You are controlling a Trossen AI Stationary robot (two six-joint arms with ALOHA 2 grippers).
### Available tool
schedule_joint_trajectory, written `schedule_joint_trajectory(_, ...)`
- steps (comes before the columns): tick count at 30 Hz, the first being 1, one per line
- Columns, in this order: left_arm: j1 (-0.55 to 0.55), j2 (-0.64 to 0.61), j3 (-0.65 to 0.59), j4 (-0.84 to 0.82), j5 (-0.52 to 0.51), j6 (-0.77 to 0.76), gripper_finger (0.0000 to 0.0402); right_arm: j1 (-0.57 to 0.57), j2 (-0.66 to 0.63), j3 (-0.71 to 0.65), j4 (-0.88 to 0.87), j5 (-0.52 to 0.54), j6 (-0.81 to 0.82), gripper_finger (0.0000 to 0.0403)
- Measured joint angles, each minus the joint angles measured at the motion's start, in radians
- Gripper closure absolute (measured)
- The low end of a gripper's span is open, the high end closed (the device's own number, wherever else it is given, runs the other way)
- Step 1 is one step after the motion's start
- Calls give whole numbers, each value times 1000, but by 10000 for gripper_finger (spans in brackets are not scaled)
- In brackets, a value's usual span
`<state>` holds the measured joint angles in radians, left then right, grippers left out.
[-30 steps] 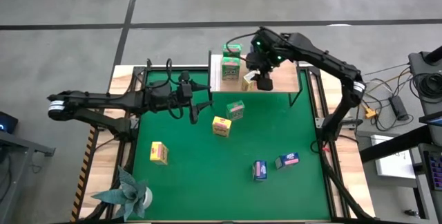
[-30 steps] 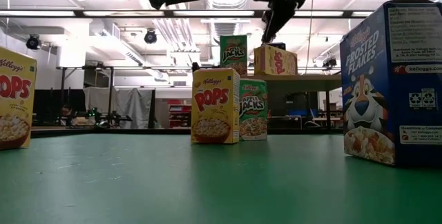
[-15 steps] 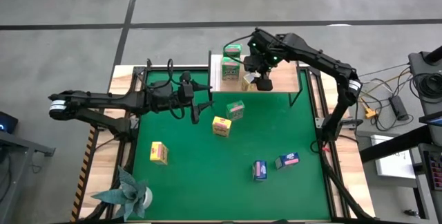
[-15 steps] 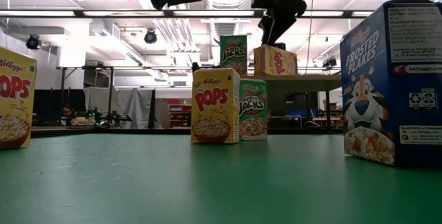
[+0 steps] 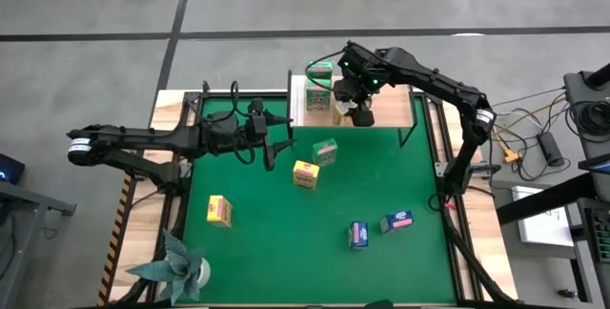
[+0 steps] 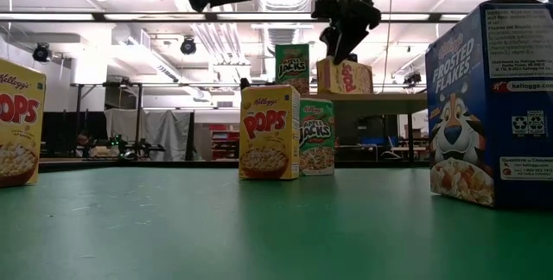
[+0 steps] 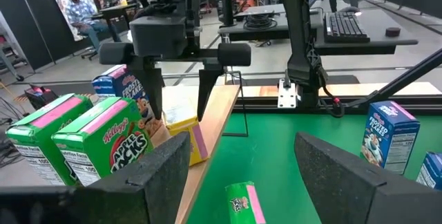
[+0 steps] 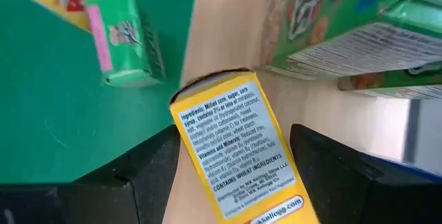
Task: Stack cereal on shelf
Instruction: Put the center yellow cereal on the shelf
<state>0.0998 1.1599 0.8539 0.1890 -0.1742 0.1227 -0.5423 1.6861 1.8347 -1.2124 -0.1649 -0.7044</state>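
Note:
The shelf (image 5: 396, 109) stands at the table's far edge. On it, two green cereal boxes (image 5: 319, 85) stand upright. A yellow cereal box (image 8: 235, 148) lies beside them on one long side, its ingredients panel up. My right gripper (image 5: 357, 111) hangs open just over this box, pointing steeply down. One finger (image 8: 148, 175) stands on each side of the box, and I see no contact. My left gripper (image 5: 274, 147) waits open above the mat's left half, pointing level toward the table's right side.
On the green mat (image 5: 286, 242) stand a green box (image 5: 325, 152), two yellow boxes (image 5: 305, 174) (image 5: 219, 211) and two blue boxes (image 5: 358, 235) (image 5: 396, 220). A teal paper plant (image 5: 176, 266) sits at the near left corner. A blue box (image 7: 114, 86) shows on the shelf behind the green ones.
My right gripper has sunk a little toward the yellow box, shifted slightly toward the table's left and rolled a bit. Its fingers stand wider apart than a second ago. The yellow box has stayed in place on the shelf.

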Motion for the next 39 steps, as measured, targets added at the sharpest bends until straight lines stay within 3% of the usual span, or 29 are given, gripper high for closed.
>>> schedule_joint_trajectory(5,0,0,0,13,0,6,159,0,0,0,10,80,-30,140)
schedule_joint_trajectory(31,0,0,0,11,0,7,159,-2,0,-39,18,53,-52,138)
schedule_joint_trajectory(39,0,0,0,11,0,7,159,-2,0,-60,23,53,-41,178)
